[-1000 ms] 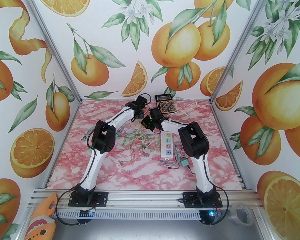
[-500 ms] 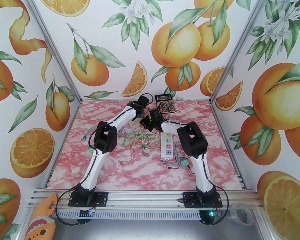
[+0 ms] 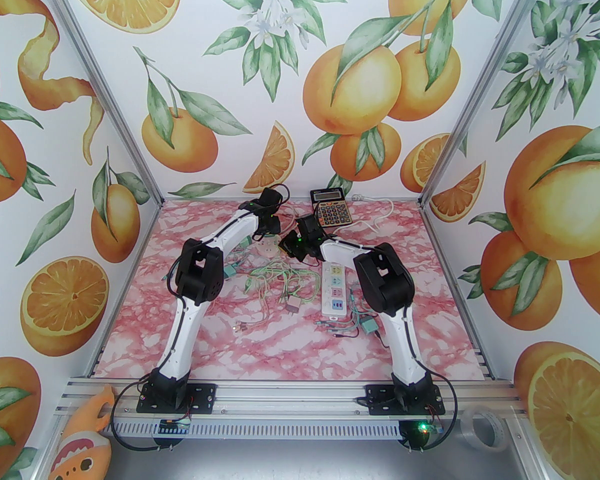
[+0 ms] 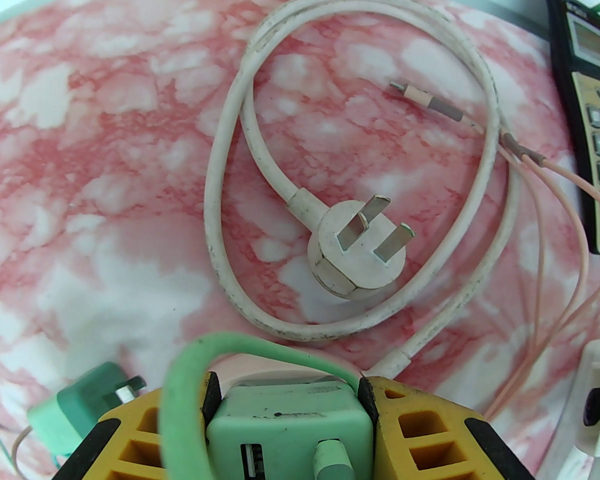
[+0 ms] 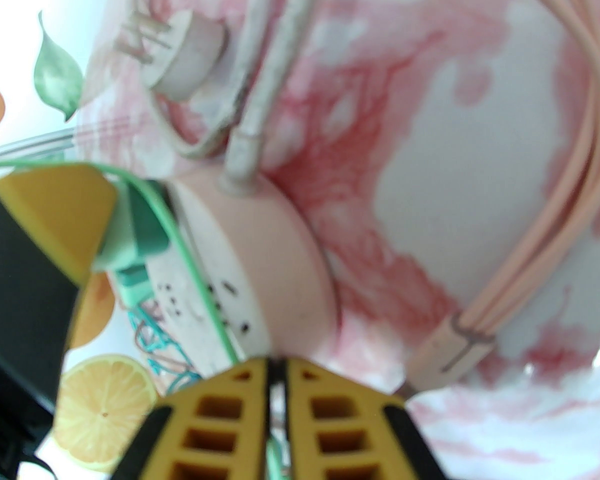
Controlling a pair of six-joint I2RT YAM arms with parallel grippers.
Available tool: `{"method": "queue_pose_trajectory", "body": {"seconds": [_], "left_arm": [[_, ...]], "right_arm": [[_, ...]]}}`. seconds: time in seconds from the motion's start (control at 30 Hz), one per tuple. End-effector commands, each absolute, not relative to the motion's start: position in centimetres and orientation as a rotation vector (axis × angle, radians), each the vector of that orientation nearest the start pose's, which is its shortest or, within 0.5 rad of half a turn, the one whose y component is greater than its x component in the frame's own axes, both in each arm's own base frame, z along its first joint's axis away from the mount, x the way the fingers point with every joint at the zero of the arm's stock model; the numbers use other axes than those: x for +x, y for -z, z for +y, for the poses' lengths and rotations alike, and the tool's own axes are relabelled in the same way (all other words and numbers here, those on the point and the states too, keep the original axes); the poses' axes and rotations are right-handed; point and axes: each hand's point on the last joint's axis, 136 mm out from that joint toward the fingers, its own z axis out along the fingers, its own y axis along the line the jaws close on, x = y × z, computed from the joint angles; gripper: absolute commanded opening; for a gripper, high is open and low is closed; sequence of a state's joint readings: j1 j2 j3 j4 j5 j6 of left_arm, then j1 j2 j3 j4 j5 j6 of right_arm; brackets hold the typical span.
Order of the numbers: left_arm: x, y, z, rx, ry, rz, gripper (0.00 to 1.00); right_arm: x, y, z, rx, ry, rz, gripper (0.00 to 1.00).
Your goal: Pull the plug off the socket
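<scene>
on the table [image 3: 280, 338] the round pink socket [image 5: 260, 258] sits near the back between the two wrists. the green plug [image 4: 280, 420] stands against its face, clamped in the left gripper [image 4: 289, 393]; whether the prongs are out yet i cannot tell. the right gripper [image 5: 276, 368] is clenched with nothing plainly between its fingers, and its tips sit at the socket's near rim, which i read as a hold-down. the biggest risk is that the socket rides up with the plug, because closed tips bearing on a rounded rim can skid off under the pull. next, the plug can slide out of the yellow fingers [image 4: 405, 428] if the pull goes at an angle, since they grip its smooth sides. smaller risks: the green cable [image 4: 190, 363] looping over one finger can catch, and the white cord [image 4: 230, 168] coiled just behind the socket can be dragged along by a jerk. as for the views, the top one gives the layout, with the strip [image 3: 334, 288], the calculator [image 3: 331, 210] and the wires [image 3: 275, 278], though there the wrists crowd over the socket. the left wrist view makes the grip legible and adds a spare plug [image 4: 80, 408] lying loose beside a finger. the right wrist view, blurred, gives the side profile, with the plug on the socket's face and the tips at its rim.
</scene>
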State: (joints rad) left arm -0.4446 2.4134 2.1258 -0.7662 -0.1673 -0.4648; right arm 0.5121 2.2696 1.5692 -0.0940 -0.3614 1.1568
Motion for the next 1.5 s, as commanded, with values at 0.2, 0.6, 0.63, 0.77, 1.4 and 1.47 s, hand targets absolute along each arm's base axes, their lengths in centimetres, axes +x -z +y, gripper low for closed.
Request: {"method": "queue_pose_trajectory", "body": {"seconds": [0.2, 0.6, 0.63, 0.77, 1.4, 1.47], "left_arm": [[50.1, -3.4, -27.7, 0.220, -0.105, 2.675, 0.20], [51.4, -5.0, -26.4, -0.055, 0.247, 2.725, 0.20], [51.7, -5.5, -26.0, -0.077, 0.262, 2.716, 0.20], [52.3, -6.3, -25.5, -0.084, 0.264, 2.695, 0.21], [49.9, -3.8, -28.2, 0.102, 0.086, 2.745, 0.20], [50.7, -5.1, -27.7, 0.059, 0.136, 2.718, 0.21]], "right_arm": [[40.5, 6.1, 31.1, 0.739, -0.749, 2.934, 0.13], [40.5, 6.0, 31.1, 0.718, -0.722, 2.950, 0.13], [40.4, 6.0, 31.1, 0.717, -0.720, 2.951, 0.13], [40.5, 6.0, 31.1, 0.716, -0.717, 2.951, 0.13], [40.4, 6.0, 31.4, 0.677, -0.691, 2.966, 0.13], [40.4, 6.0, 31.3, 0.681, -0.689, 2.965, 0.13]]}}
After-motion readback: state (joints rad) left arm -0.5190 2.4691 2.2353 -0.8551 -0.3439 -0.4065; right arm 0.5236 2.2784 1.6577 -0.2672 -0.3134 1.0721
